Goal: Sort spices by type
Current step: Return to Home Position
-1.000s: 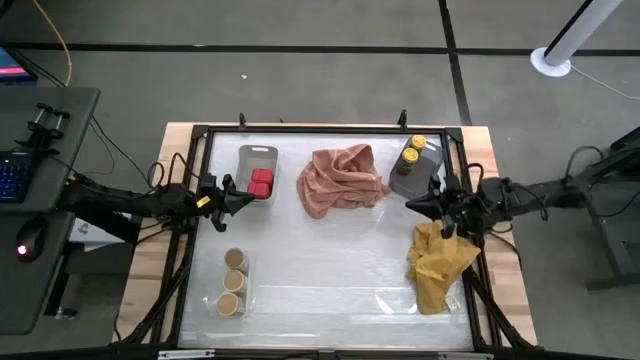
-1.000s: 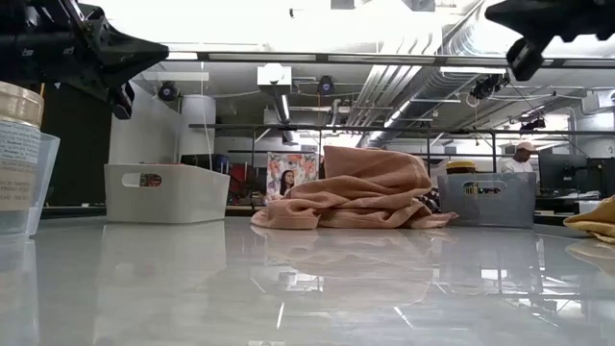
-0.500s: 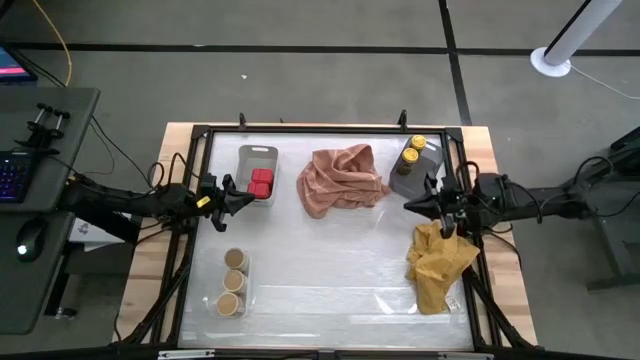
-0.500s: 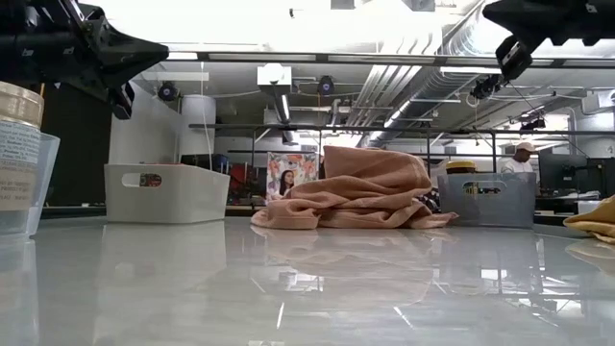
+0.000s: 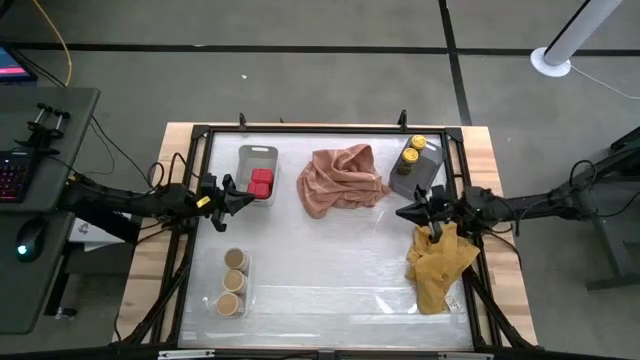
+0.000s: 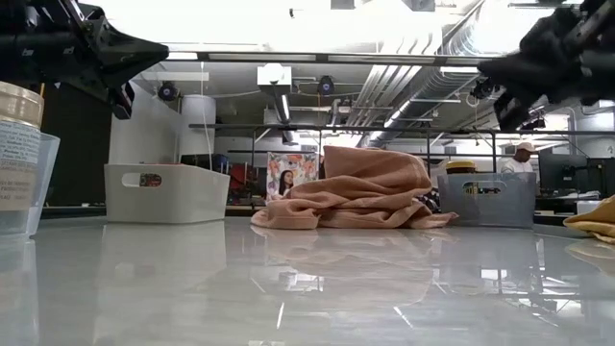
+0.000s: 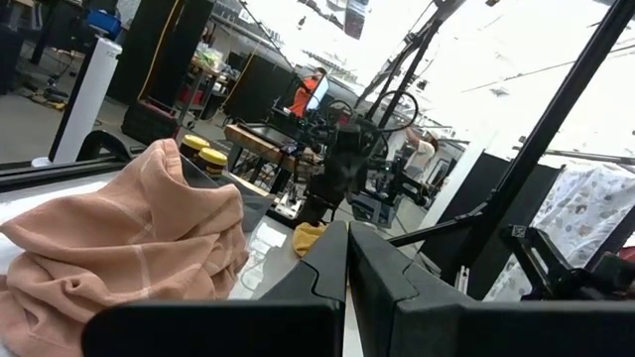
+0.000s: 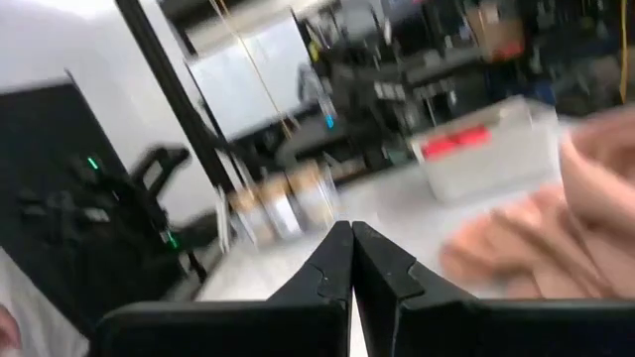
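Three tan-lidded jars (image 5: pixel 235 280) stand in a clear tray at the near left; one shows in the low view (image 6: pixel 14 144). Two red boxes (image 5: pixel 261 181) sit in a white bin at the far left. Two yellow-lidded jars (image 5: pixel 413 150) stand in a grey bin at the far right. My left gripper (image 5: pixel 250 197) hovers shut just near of the white bin. My right gripper (image 5: pixel 400 212) hovers shut above the table, between the grey bin and the yellow cloth. Neither holds anything.
A pink cloth (image 5: pixel 340 180) lies crumpled at the far middle, between the two bins. A yellow cloth (image 5: pixel 438 255) lies bunched at the right edge, just near of my right gripper. The glossy white tabletop (image 5: pixel 320 270) is bare across its middle and near part.
My right gripper has moved a little toward the table's left and near edges and has dropped lower, tipping downward. It has stayed shut. The left arm and all the containers have kept still.
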`<action>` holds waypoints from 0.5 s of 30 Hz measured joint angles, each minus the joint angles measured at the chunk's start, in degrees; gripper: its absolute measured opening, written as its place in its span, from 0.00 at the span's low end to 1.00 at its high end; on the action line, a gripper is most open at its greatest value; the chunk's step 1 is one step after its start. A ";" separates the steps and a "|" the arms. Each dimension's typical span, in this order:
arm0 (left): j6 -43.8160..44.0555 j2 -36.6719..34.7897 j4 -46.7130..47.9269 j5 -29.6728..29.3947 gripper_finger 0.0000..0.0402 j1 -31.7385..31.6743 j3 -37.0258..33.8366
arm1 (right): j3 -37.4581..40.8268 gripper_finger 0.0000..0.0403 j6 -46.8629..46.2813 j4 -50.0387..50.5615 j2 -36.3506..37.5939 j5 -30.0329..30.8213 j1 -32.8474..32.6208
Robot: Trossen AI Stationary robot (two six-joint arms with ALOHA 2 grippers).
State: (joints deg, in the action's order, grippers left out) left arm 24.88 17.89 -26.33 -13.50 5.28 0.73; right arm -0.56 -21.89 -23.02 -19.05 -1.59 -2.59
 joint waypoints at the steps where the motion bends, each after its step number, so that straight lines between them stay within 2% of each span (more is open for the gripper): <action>1: 0.00 0.00 -0.02 0.00 0.00 0.00 0.00 | -0.02 0.00 -0.13 1.84 0.00 -0.04 0.00; 6: 0.00 -0.01 -0.03 0.00 0.00 0.00 0.00 | -0.02 0.00 1.34 7.32 0.04 -0.17 -0.02; 11: 0.00 -0.01 -0.04 0.00 0.00 0.00 0.00 | -0.02 0.00 8.41 19.62 0.00 9.07 -0.02; 15: 0.00 -0.02 -0.04 -0.01 0.00 0.00 0.00 | -0.26 0.00 8.90 21.14 -1.16 10.41 0.09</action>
State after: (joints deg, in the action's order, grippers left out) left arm 24.88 17.87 -26.37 -13.51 5.28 0.73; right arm -0.83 -12.99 -1.89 -20.21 8.82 -2.50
